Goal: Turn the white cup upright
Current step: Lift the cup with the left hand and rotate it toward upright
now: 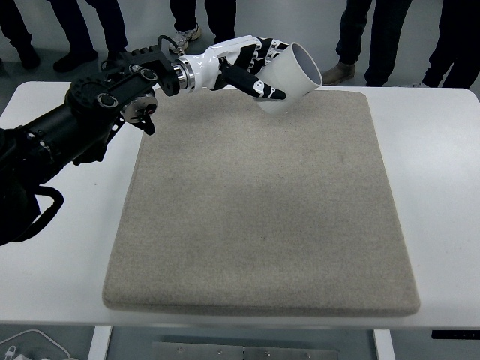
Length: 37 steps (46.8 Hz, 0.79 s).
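**Cup held tilted over the mat's far edge**

A grey mat (262, 217) covers the white tabletop (442, 187). At its far edge, the left hand (251, 71) grips the white cup (292, 75), tilted, mouth facing up and right. Beyond, people's legs (360, 37) stand.

My left hand (251, 67) grips the plain white cup (289, 75) over the far edge of the grey felt-like square mat (262, 202) — fingers (259, 86) curled around its wall. The cup is tilted, its open mouth facing up and to the right. My black arm (82, 120) reaches in from the left over the white table (435, 165). Several people's legs and shoes (352, 45) stand beyond the table.
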Each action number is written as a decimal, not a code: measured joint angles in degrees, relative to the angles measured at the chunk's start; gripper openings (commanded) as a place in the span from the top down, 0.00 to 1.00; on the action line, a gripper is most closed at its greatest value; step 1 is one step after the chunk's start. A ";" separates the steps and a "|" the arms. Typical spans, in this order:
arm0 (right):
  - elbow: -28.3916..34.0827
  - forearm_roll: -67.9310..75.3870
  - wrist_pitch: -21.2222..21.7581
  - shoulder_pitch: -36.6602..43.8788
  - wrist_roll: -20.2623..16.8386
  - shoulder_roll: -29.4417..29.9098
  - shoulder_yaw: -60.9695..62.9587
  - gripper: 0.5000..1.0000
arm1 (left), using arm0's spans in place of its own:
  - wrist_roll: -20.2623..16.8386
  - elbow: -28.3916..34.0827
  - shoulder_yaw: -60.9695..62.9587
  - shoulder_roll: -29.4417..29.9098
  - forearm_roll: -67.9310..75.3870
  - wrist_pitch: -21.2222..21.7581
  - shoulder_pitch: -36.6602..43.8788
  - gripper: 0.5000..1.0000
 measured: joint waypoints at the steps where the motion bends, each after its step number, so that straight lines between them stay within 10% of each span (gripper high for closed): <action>1: 0.00 0.00 0.00 0.00 0.00 0.00 0.00 0.14 | -0.36 0.01 0.00 0.20 -0.49 0.00 0.35 0.79; 37: 0.00 0.00 0.00 0.00 -0.18 0.00 0.10 0.14 | -11.48 2.01 -12.09 4.26 -5.53 -6.32 11.10 0.77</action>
